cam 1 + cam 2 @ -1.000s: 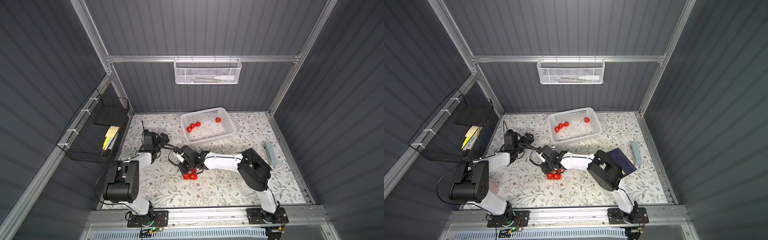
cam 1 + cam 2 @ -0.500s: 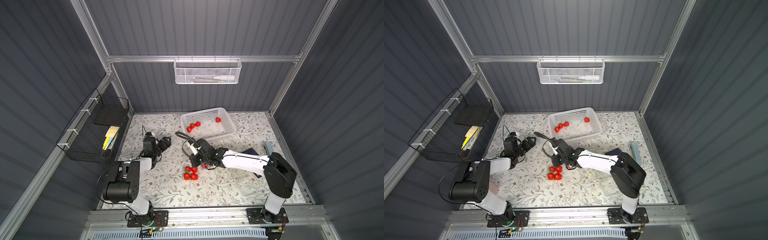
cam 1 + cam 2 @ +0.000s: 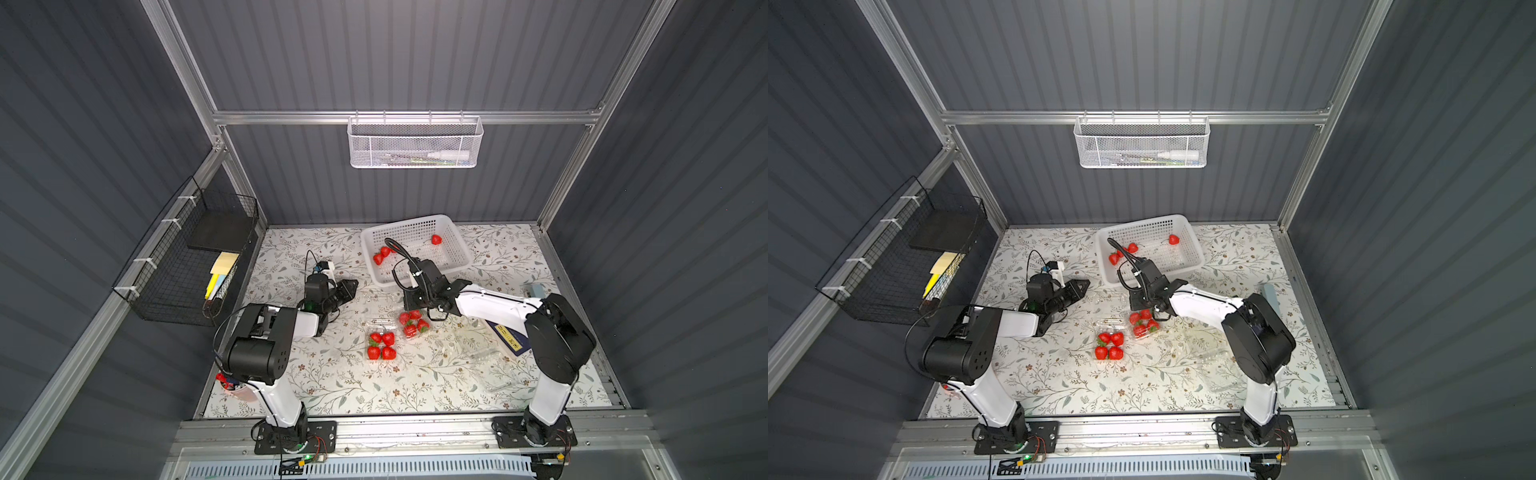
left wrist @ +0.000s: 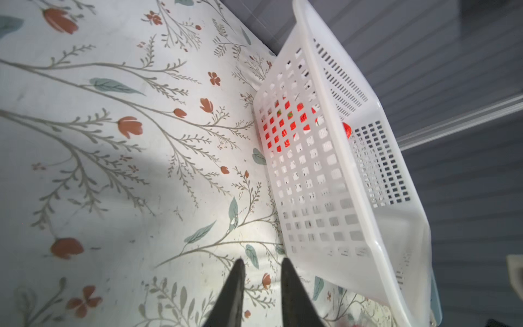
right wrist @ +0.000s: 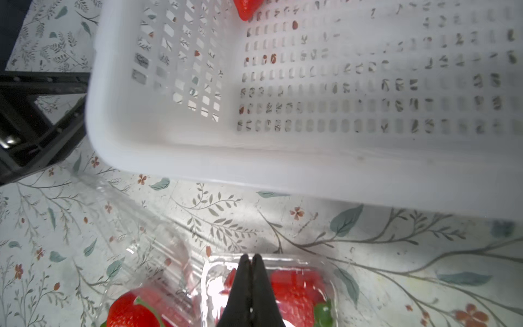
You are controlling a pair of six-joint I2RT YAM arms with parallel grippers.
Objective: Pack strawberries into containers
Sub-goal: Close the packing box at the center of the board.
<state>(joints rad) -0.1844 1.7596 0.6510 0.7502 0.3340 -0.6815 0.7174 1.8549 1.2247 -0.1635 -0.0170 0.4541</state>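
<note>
Top views: eight strawberries (image 3: pixel 381 345) sit in fours inside two clear containers (image 5: pixel 311 262), side by side at the centre of the frame on the floral mat (image 3: pixel 332 386). A few loose ones lie in the white basket (image 3: pixel 415 219) just above centre. My right pincer (image 5: pixel 250 256) is pressed together with nothing between its tips, over the rim of the upper-right container, though I cannot tell if it touches. My left pincer (image 4: pixel 261 262), left of the basket, is slightly spread over bare mat and pinches nothing.
</note>
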